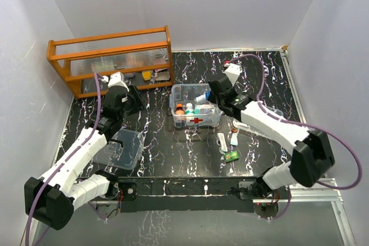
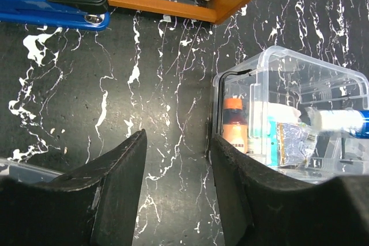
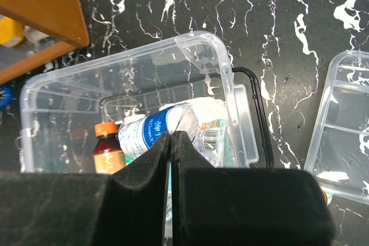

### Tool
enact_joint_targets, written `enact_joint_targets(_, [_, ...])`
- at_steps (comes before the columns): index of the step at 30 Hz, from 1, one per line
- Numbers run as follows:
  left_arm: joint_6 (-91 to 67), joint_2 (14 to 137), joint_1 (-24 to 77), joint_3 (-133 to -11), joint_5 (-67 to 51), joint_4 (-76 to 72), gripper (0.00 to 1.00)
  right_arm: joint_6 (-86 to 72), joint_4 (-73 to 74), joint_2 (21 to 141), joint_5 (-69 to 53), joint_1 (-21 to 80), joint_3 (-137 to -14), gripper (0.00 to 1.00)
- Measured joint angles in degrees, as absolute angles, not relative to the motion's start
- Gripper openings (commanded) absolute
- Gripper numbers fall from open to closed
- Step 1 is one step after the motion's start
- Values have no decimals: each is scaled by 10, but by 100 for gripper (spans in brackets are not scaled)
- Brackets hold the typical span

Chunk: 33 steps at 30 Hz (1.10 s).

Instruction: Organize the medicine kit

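The medicine kit [image 1: 197, 121], a clear box with a red cross, stands at mid-table with an orange-capped bottle [image 1: 179, 108] and other packs inside. It also shows in the left wrist view [image 2: 288, 56] and the right wrist view [image 3: 196, 41]. My right gripper [image 1: 212, 95] hovers over the box, and its jaws [image 3: 172, 135] are shut on the crinkled end of a blue-and-white packet [image 3: 147, 136]. My left gripper [image 1: 135, 101] is open and empty [image 2: 177, 139] above bare table just left of the box.
An orange wooden rack [image 1: 112, 56] stands at the back left, with a blue stapler [image 2: 52, 4] in front of it. A clear tray [image 1: 121, 148] lies at the left, another clear piece [image 3: 340, 125] at the right. A white tube [image 1: 222, 141] and a green packet [image 1: 232, 155] lie in front of the box.
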<state>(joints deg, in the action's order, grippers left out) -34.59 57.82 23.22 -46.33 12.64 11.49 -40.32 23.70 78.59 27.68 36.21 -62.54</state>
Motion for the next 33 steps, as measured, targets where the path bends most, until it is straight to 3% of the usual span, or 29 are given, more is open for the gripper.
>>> enact_joint_targets(18, [-307, 600, 198, -458, 102, 94, 48, -361, 152, 961, 320, 359, -674, 0])
enact_joint_targets(20, [-307, 600, 198, -458, 102, 94, 48, -357, 147, 974, 322, 359, -678, 6])
enact_joint_targets(22, [-307, 600, 197, -458, 102, 94, 48, -354, 144, 986, 326, 359, -681, 21])
enact_joint_targets(24, [-307, 600, 196, -458, 102, 93, 48, -348, 143, 994, 334, 359, -682, 28])
enact_joint_targets(33, [-307, 602, 192, -454, 102, 90, 49, -317, 147, 999, 367, 359, -697, 32])
